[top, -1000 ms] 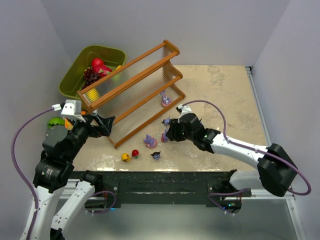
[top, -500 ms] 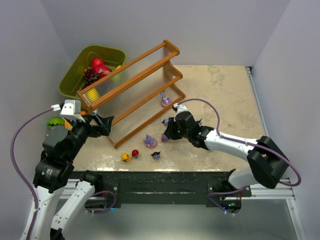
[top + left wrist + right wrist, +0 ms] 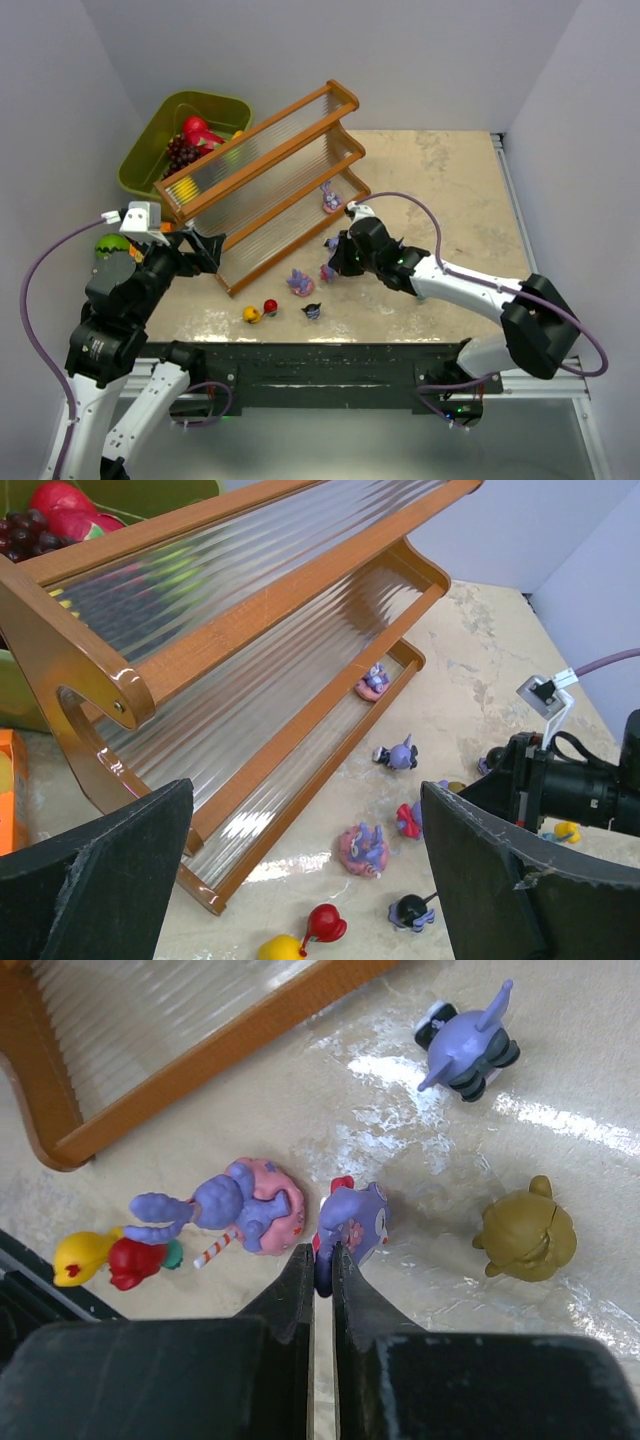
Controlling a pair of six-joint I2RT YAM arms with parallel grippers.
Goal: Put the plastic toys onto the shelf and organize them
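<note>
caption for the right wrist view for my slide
Jaws shut on the edge of a purple toy, pink bunny toy and olive toy either side, shelf corner beyond.

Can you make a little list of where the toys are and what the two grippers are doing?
Shelf: one pink toy on the bottom tier
Table: yellow toy, red toy, olive toy and others, loose
Left gripper: open, empty, by the shelf's end
Right gripper: shut on the purple bow toy
</note>
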